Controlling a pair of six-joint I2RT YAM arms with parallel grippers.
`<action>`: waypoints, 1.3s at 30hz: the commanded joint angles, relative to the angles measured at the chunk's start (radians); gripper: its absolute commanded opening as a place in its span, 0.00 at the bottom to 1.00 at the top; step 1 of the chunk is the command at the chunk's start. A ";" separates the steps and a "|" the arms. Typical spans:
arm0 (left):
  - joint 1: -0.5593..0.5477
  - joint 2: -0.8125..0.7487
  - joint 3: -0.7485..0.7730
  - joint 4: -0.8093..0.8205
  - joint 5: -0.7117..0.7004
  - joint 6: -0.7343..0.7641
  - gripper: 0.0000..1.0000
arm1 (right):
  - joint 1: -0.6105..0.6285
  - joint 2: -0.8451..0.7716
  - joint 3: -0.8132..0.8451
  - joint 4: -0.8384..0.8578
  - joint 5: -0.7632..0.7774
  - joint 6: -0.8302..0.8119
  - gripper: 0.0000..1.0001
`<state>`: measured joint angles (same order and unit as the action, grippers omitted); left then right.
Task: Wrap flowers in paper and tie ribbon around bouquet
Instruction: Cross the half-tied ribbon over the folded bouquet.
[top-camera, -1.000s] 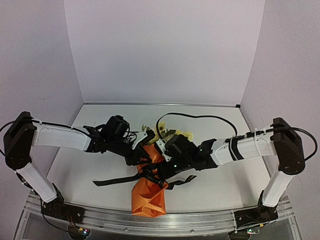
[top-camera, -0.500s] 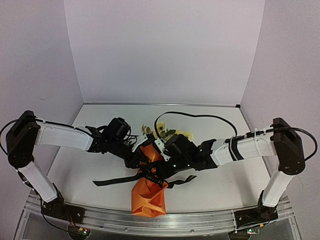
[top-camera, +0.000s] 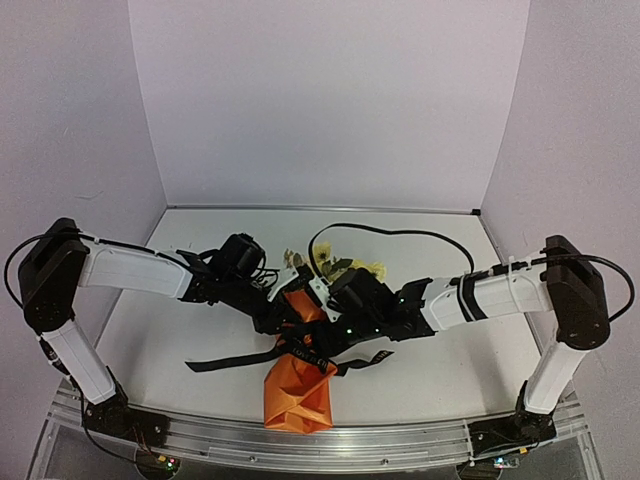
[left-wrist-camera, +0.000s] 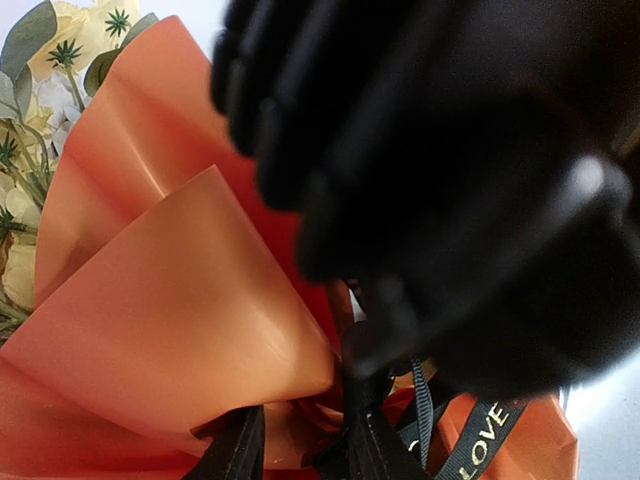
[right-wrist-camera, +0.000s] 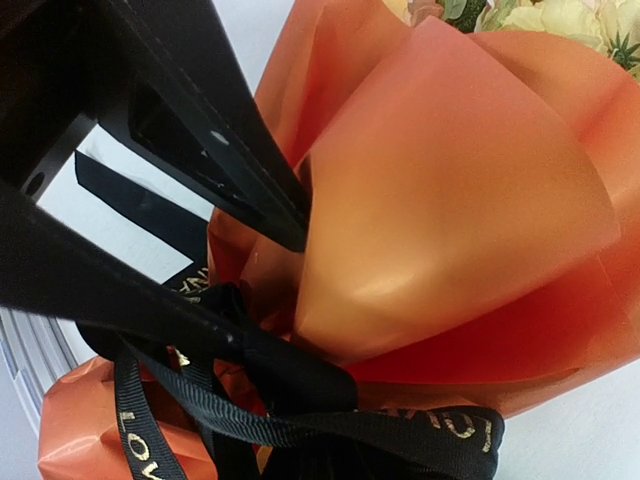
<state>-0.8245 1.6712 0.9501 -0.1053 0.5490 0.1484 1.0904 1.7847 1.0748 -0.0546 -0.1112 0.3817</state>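
The bouquet lies on the table between my arms: orange paper (top-camera: 296, 392) rolled into a cone, with the pale yellow flowers (top-camera: 335, 268) poking out at the far end. The black ribbon (top-camera: 236, 358) with pale lettering crosses its narrow waist, and its ends trail left and right. My left gripper (top-camera: 283, 318) is partly open at the gathered paper (left-wrist-camera: 180, 300). My right gripper (top-camera: 322, 335) is shut on the ribbon (right-wrist-camera: 440, 425) at the waist. Its blurred black body hides much of the left wrist view.
A black cable (top-camera: 400, 233) loops over the white table (top-camera: 480, 370) behind the flowers. A metal rail (top-camera: 300, 442) runs along the near edge, just below the cone's tip. Pale walls close in the back and both sides.
My left arm has shifted slightly right towards the bouquet. The bouquet, the ribbon and the right arm have hardly moved.
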 joint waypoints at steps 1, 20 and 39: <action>-0.012 0.023 0.040 -0.004 0.047 -0.004 0.25 | 0.008 0.001 0.014 0.134 0.021 -0.031 0.00; -0.012 -0.101 -0.077 0.114 -0.014 -0.060 0.00 | 0.008 -0.044 -0.022 0.126 0.012 -0.010 0.14; -0.011 -0.163 -0.137 0.190 -0.111 -0.085 0.00 | 0.012 -0.191 -0.095 0.005 -0.069 -0.040 0.41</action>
<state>-0.8330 1.5462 0.8215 0.0368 0.4649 0.0719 1.0958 1.6582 1.0057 0.0097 -0.1447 0.3634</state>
